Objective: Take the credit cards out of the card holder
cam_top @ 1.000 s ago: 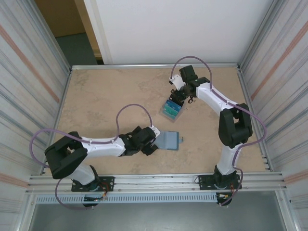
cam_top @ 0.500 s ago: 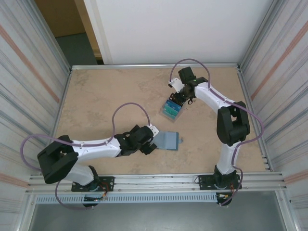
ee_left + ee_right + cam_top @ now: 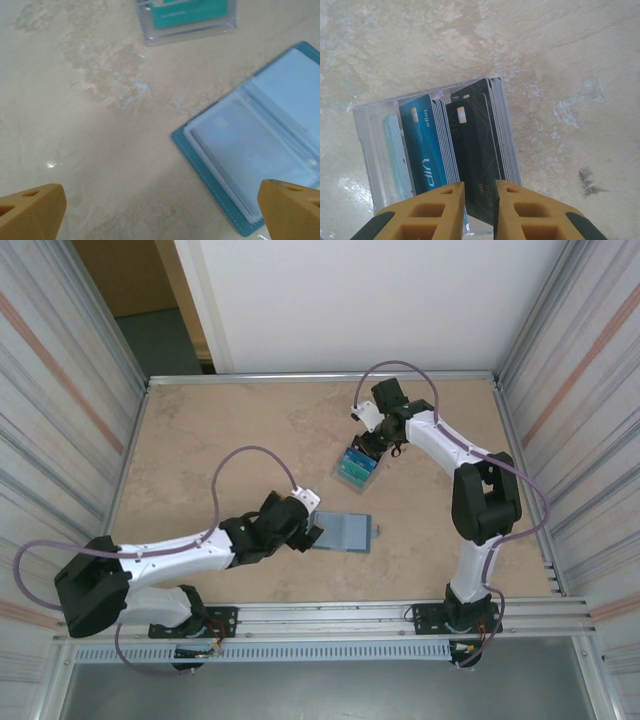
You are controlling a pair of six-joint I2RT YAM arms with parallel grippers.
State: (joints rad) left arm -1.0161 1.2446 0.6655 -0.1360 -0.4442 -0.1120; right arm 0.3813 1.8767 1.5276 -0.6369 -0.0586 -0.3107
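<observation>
On the bench (image 3: 215, 445), right of centre, the card holder (image 3: 346, 533) lies opened flat with its pale sleeves facing up. The left hand (image 3: 314, 532) sits just beside the holder's left edge, fingers spread wide and holding nothing. In the left wrist view the holder (image 3: 260, 150) runs down to the right fingertip (image 3: 292, 207).

Farther back, apart from the holder, a clear box (image 3: 345, 478) holds the credit cards (image 3: 470, 150) on edge in three stacks: teal, blue and black. The right hand (image 3: 479, 210) hangs directly over this box. Its fingers stand only narrowly apart above the black stack; whether they touch a card cannot be told.

Bench surface: beige, mottled like stone, with a dark smudge (image 3: 587, 180) beside the box. Ribbed metal panels (image 3: 60, 390) close both sides, a white wall (image 3: 380, 300) the back. An aluminium rail (image 3: 330, 618) carries the arm bases.
</observation>
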